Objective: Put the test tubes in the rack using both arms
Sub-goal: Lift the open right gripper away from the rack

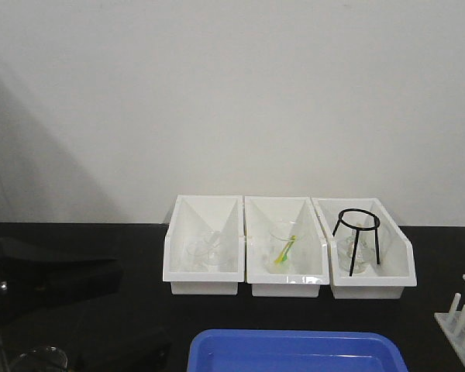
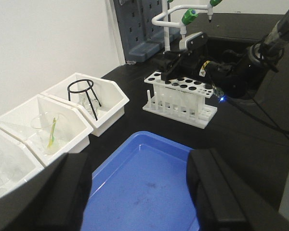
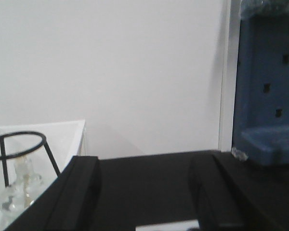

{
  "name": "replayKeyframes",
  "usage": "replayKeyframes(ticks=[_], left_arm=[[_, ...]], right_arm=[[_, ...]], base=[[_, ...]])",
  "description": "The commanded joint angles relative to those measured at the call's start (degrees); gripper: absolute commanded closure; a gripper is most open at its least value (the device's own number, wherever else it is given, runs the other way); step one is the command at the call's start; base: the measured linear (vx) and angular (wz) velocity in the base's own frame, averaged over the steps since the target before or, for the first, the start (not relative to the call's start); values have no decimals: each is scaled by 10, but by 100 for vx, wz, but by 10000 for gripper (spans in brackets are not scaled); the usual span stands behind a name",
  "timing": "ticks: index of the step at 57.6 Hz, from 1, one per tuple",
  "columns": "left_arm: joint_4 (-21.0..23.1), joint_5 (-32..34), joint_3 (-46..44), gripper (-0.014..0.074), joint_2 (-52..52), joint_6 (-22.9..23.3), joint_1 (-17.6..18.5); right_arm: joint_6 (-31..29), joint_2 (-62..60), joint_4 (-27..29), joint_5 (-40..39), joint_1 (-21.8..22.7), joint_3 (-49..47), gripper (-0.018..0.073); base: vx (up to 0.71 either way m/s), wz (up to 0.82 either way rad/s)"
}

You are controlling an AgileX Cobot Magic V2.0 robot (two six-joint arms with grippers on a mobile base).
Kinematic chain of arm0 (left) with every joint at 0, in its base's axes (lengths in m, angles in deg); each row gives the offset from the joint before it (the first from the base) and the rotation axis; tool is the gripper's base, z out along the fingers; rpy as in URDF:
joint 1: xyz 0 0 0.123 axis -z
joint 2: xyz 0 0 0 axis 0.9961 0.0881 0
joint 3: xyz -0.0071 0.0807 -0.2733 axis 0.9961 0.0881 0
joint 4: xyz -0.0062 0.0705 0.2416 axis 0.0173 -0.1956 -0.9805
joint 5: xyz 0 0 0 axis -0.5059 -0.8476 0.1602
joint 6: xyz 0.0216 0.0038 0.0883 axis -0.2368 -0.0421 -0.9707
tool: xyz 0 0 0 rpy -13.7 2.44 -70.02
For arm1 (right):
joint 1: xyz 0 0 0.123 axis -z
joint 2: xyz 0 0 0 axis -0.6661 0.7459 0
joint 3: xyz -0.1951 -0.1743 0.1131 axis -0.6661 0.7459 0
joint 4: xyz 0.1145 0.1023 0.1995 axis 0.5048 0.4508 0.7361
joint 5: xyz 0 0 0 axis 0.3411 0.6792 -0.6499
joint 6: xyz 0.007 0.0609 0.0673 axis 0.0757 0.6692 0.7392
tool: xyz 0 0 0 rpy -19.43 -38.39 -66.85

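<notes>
The rack (image 2: 180, 96) stands on the black table (image 1: 434, 256), to the right of the blue tray (image 1: 294, 353) and well right of the three white bins (image 1: 287, 288). My front camera catches only its pegs, at the right edge. Clear shapes (image 2: 183, 103) stand under its holes, too blurred for me to call them test tubes. Through the left wrist camera I see the right arm (image 2: 236, 72) reaching in from the far side, its black front end over the rack's top plate at the end nearest the bins. Its own camera shows the right pincer (image 3: 144, 161) with its two dark fingers (image 3: 82, 192) spread apart and nothing gripped between them, and a white sliver (image 3: 168, 225) at the bottom edge that I cannot identify. The left pincer (image 2: 139, 168) hangs to the left of the blue tray, its fingers wide apart and empty. The right-hand bin holds a black wire stand (image 1: 358, 232) over some clear glass. The middle bin holds a beaker (image 1: 283, 240) with a yellow-green stick (image 1: 285, 249) leaning in it. The left bin holds more clear glass (image 1: 205, 252) that I cannot make out. Behind the rack there is a blue pegboard (image 3: 269, 86) and a white tap with green tips (image 2: 176, 17).
</notes>
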Motion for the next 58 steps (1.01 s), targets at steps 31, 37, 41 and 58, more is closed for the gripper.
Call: replayKeyframes(ticks=[31,37,41,58], left_arm=[[7,46,-17,77,-3,3,3],[7,44,-17,77,-3,3,3],[7,44,-17,79,-3,3,3],[6,22,-17,419,-3,4,3]], right_arm=[[137,-378,-65,121,2,-11,311],[181,-460,-144,231,2,-11,438],[232,-506,-217,307,-7,-11,511],[763,-670,-703,415,-109,-9,569]], base=[[0,0],[0,0],[0,0],[0,0]])
